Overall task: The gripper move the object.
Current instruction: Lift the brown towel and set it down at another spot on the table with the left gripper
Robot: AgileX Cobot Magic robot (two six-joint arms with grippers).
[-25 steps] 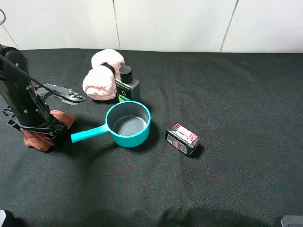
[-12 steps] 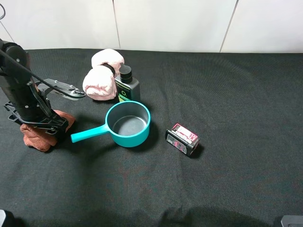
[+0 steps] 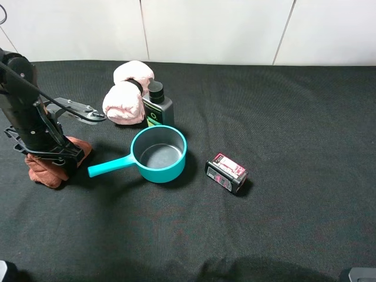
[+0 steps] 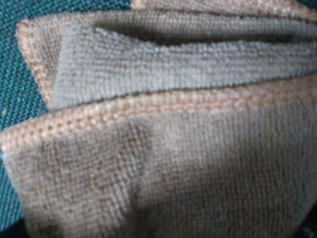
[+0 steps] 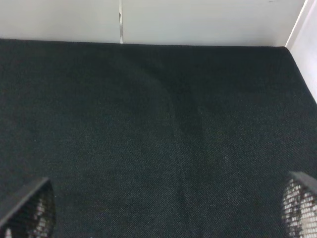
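The object, a rust-brown terry rag (image 3: 40, 171), lies lumpy on the black cloth at the left side of the table. My left gripper (image 3: 57, 160) points straight down into it, and its black wrist hides the fingers. In the left wrist view the rag (image 4: 163, 148) fills most of the picture with folded terry and a stitched hem, so no finger shows. My right gripper (image 5: 163, 201) hangs over bare black cloth. Its two fingertips (image 5: 29, 206) stand far apart at the picture's corners with nothing between them.
A teal saucepan (image 3: 158, 154) stands right of the rag, its handle (image 3: 108, 166) pointing toward the left gripper. Behind it are a pale pink rolled towel (image 3: 126, 94) and a dark bottle (image 3: 157, 104). A small black-and-pink box (image 3: 227, 173) lies mid-table.
The left arm has shifted slightly toward the back over the rag, then held still. The rag stays on the table and everything else is unmoved.
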